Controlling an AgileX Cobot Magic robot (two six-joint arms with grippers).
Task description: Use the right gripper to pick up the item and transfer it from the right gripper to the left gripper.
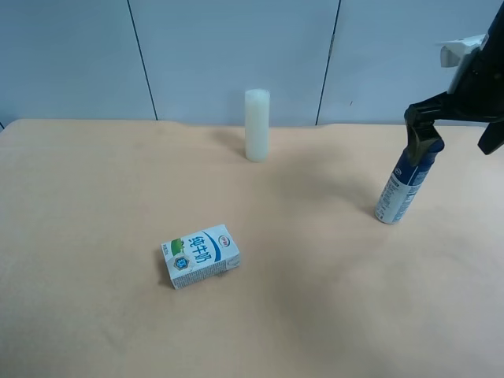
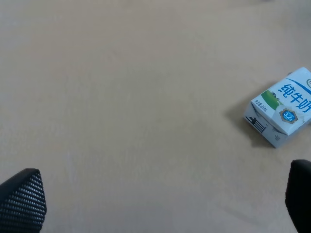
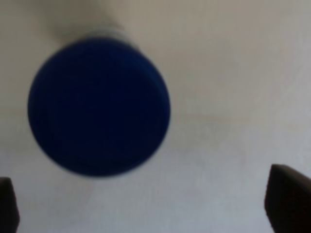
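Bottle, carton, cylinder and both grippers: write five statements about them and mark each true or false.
1. The bottle stands on the table. True.
2. The right gripper is shut on the bottle. False: it is wide open, above the bottle's top.
3. The milk carton lies flat on the table. True.
4. The left gripper holds the milk carton. False: it is open over bare table, and the carton lies apart from it.
5. The white cylinder has tipped over. False: it stands upright.
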